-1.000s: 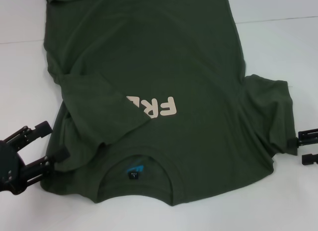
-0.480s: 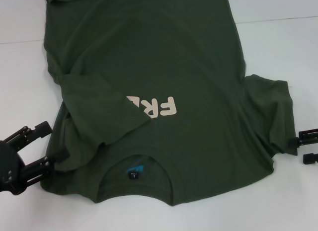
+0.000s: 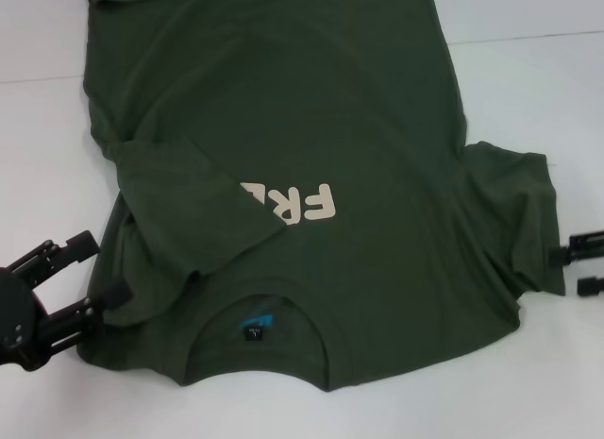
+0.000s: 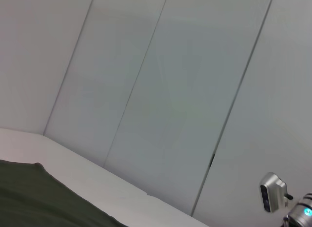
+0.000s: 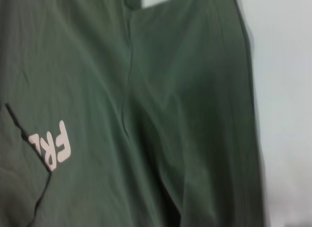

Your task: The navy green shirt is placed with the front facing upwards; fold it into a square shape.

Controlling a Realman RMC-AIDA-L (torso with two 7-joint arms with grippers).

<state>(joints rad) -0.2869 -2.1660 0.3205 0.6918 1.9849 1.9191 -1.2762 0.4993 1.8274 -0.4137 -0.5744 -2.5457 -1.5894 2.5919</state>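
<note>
Left gripper is sitting open beside the shirt with its left sleeve already folded in, right gripper is waiting open at the right sleeve, likely needing a pinch and inward fold.

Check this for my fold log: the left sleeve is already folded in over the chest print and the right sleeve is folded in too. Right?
Not quite. In the head view the left sleeve lies over the "FREE!" print, but the right sleeve is spread out to the side of the navy green shirt.
</note>
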